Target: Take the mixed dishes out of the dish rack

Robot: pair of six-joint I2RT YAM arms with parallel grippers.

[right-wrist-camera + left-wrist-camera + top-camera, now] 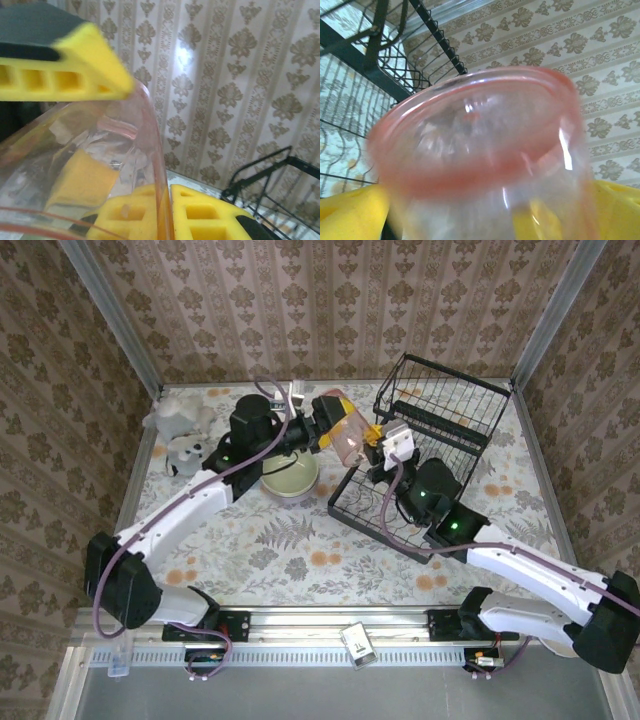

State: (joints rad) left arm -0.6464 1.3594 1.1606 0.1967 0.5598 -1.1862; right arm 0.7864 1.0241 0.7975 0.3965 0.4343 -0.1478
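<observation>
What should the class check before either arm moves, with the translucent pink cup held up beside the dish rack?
1. Right gripper pinching the translucent pink cup: ok, one finger on each side of its wall.
2. Left gripper clear of the cup: cannot tell; its fingers flank it.
3. Cup outside the dish rack: ok.
4. Pale green bowl unloaded onto the table: ok.
5. Plush toys apart from the cup: ok.

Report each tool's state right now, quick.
Left tool: open, one finger on each side of the pink cup, with a gap at one finger.
Right tool: shut on the pink cup's wall.
</observation>
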